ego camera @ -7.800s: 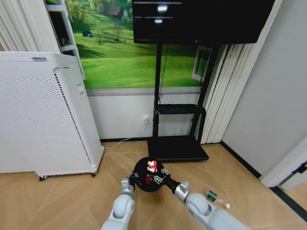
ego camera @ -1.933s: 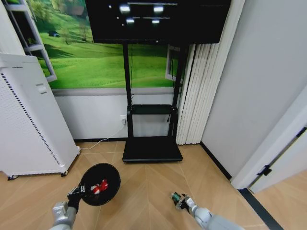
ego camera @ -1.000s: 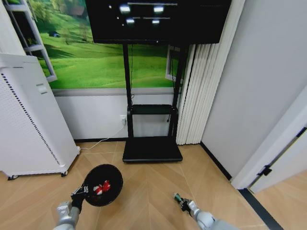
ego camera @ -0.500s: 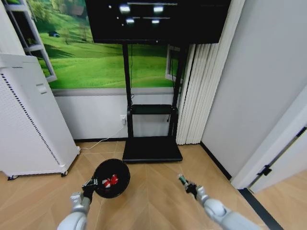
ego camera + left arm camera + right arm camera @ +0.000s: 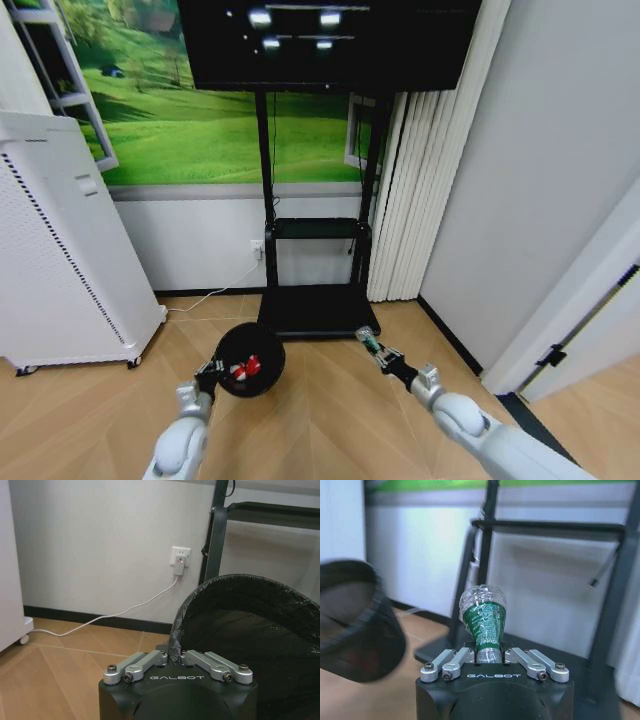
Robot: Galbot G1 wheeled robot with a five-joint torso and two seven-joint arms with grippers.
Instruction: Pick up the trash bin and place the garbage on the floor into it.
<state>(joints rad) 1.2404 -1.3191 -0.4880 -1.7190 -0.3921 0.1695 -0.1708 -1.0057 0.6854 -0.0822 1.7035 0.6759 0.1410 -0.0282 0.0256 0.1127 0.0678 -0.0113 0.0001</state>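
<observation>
From the head camera, the left arm has lifted and both arms have drawn closer together than they were half a second ago. The left pincer (image 5: 212,376) is clamped on the rim of the trash bin (image 5: 251,359), which hangs above the floor (image 5: 320,420) and tips its mouth toward the camera. Two red-and-white wads (image 5: 245,368) lie inside the trash bin. The right pincer (image 5: 383,361) is closed on a small clear bottle (image 5: 369,342) with a green label, held off the floor, near the trash bin but apart from it. Since the bottle is lifted and no litter is visible on the parquet, the task looks nearly finished: only the bottle seems left to go in. From the left wrist camera, the left pincer (image 5: 177,656) has its fingers pressed together on the trash bin's (image 5: 250,630) black liner edge, with a wall socket and white cable behind. From the right wrist camera, the right pincer (image 5: 491,656) grips the bottle (image 5: 484,620) low down so that it stands up from the fingers, and the trash bin (image 5: 355,625) hangs off to one side, its mouth turned away from the bottle.
</observation>
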